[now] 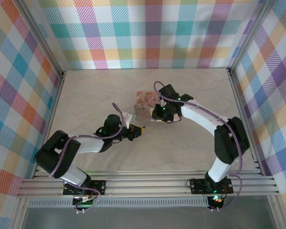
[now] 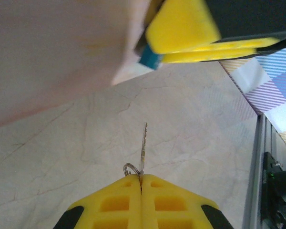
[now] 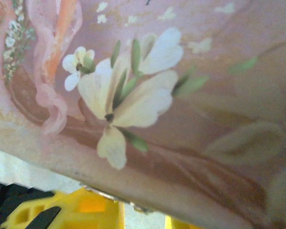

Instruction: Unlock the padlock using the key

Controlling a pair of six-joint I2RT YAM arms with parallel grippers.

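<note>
Evidently left gripper (image 2: pixel 141 178) grips key (image 2: pixel 144 145), right gripper (image 2: pixel 155 51) padlock (image 2: pixel 149 59).

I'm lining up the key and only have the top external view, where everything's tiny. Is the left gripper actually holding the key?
Observer: Yes. In the left wrist view the left gripper is shut on the key, with the blade sticking straight out past the fingertips.
Operator: Where's the padlock?
Observer: A blue corner of the padlock peeks out at the tip of the right gripper, ahead of the key and apart from it.
Operator: And the tin?
Observer: The right wrist camera sits close against the pink tin box, with its flower print facing the lens.
</note>
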